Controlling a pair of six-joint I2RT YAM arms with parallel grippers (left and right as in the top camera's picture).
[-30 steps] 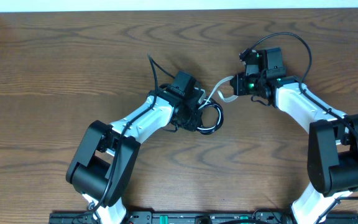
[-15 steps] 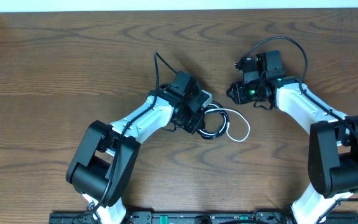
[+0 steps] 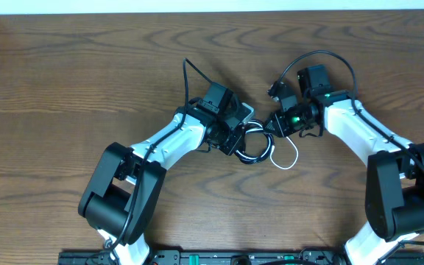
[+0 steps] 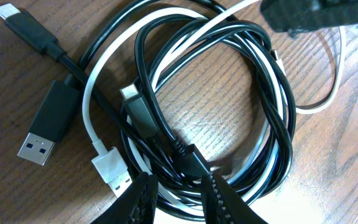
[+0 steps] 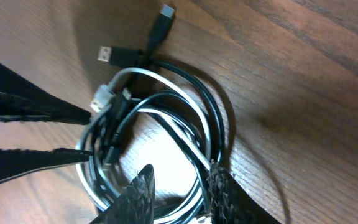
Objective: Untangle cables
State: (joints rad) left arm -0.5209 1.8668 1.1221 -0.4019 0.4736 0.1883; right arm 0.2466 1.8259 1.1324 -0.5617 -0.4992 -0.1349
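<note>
Your left gripper (image 4: pixel 178 198) clamps the cables (image 4: pixel 278 118) at their 9 o'clock edge; right gripper (image 5: pixel 179 194), jaws apart, straddles them.

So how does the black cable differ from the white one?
The black cable makes several turns in the coil; the white cable makes fewer. The black one ends in a big flat plug, the white one in a similar plug. A loop of the white cable strays out of the bundle, while the black has no such loop. Both are thin, wound together on the wooden table.
</note>
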